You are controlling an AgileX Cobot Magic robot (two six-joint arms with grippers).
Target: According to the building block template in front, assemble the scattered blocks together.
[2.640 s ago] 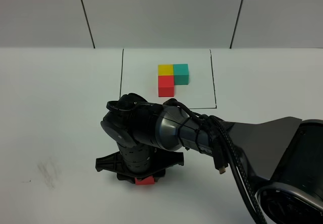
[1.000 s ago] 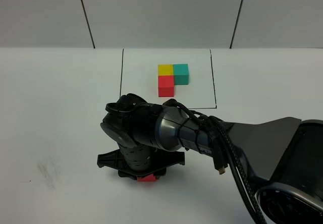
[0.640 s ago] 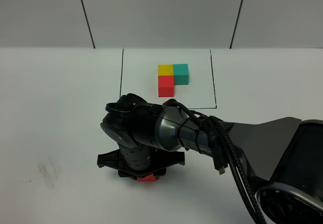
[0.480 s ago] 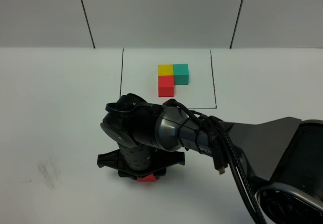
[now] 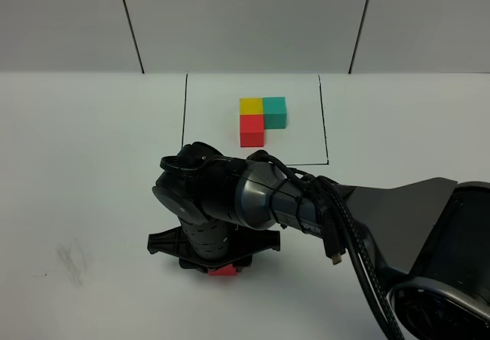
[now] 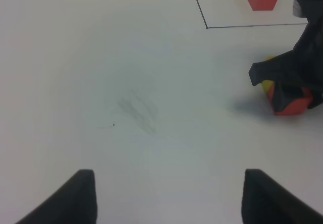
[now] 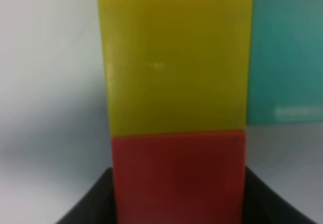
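The scattered blocks (image 7: pixel 174 113) sit joined under the right gripper (image 5: pixel 222 269), clamped on the red cube (image 7: pixel 177 176); release straight up, gently.

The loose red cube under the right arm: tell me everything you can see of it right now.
The red cube is a plain matte block resting on the white table, near the front, mostly hidden under the right arm. In the right wrist view it sits flush against the yellow cube, edges aligned, with the teal cube beside the yellow one. The right end effector has its dark fingers on either side of it. It looks square to the others, not tilted.
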